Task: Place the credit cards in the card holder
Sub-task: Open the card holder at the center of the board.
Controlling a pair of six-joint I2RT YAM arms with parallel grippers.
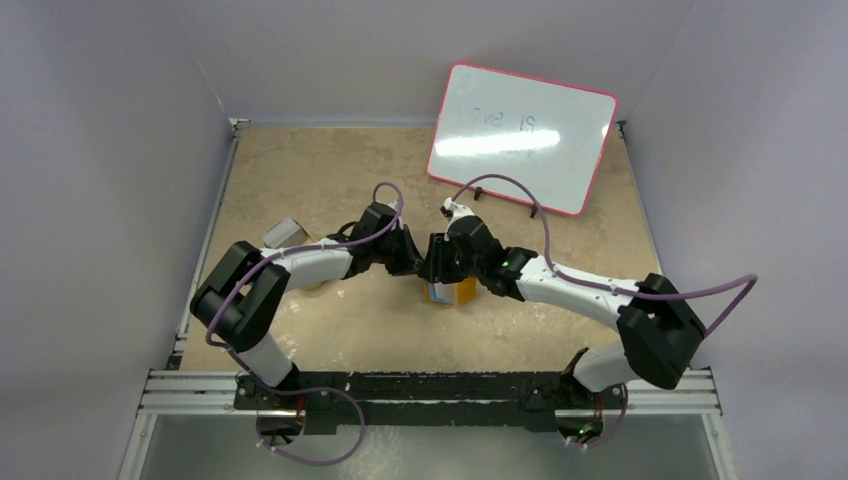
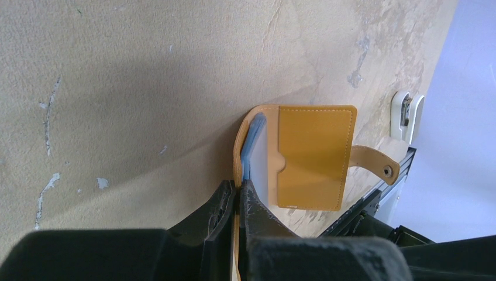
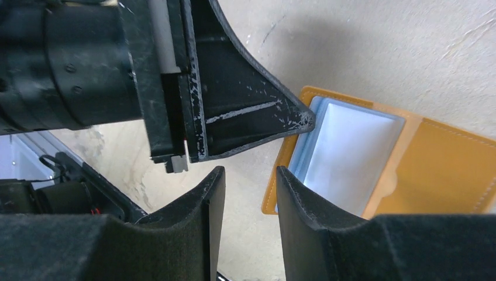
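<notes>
Cards (image 3: 351,152), pale-blue, in stitched leather holder (image 3: 450,170)

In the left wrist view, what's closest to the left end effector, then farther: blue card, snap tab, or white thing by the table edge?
1. Blue card: just above the left end effector, inside the card holder it pinches.
2. Snap tab: on the holder's right side.
3. White bracket: farthest, upper right, at the edge of the table.
</notes>
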